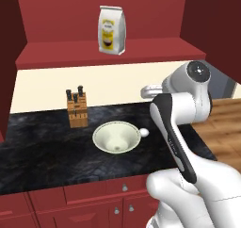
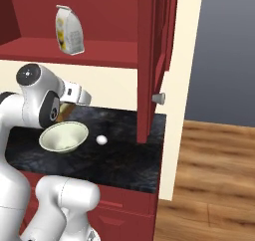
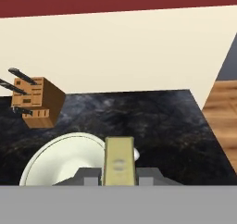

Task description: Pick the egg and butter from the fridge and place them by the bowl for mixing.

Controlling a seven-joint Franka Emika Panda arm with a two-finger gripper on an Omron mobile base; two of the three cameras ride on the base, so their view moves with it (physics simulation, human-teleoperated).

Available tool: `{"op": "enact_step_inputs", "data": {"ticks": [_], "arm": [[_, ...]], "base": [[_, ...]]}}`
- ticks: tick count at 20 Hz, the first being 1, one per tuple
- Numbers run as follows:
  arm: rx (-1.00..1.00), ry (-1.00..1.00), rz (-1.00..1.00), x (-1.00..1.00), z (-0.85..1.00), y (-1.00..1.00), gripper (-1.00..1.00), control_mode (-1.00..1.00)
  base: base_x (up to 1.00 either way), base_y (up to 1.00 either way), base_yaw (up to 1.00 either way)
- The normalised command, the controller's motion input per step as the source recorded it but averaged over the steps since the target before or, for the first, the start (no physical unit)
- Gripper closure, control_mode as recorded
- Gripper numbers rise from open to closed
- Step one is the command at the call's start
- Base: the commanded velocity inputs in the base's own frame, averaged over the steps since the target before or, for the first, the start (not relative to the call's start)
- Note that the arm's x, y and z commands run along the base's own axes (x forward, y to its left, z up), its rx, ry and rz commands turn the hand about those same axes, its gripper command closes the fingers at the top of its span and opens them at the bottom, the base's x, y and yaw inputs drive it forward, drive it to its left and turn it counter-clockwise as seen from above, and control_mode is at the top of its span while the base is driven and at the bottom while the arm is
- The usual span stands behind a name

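Left base view: bowl (image 1: 116, 137) and egg (image 1: 143, 133) on black counter (image 1: 42, 151).

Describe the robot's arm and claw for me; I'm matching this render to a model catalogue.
The arm is glossy white with rounded, bulbous segments, a dark strip along the forearm and a dark round joint cap with a pale centre at the wrist. No cables show. The claw has a grey body in the hand view.
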Motion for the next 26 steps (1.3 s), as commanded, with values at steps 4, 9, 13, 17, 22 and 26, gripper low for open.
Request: {"op": "enact_step_inputs", "data": {"ticks": [4, 9, 13, 17, 22, 26], "arm": [[0.0, 0.02, -0.06, -0.02, -0.08, -0.03, 1.0, -1.0], [0.0, 0.05, -0.2, 0.0, -0.13, -0.04, 1.0, -1.0], [0.0, 0.0, -0.23, -0.03, -0.21, -0.13, 1.0, -1.0], [0.05, 0.03, -0.23, -0.04, -0.31, -0.19, 1.0, -1.0], [0.04, 0.23, -0.18, 0.08, -0.32, -0.08, 1.0, -1.0], [0.04, 0.31, -0.1, 0.19, -0.36, -0.18, 1.0, -1.0]], "base": [[0.0, 0.0, 0.0], [0.0, 0.0, 0.0], [0.0, 0.0, 0.0], [0.0, 0.0, 0.0], [0.0, 0.0, 0.0], [0.0, 0.0, 0.0]]}}
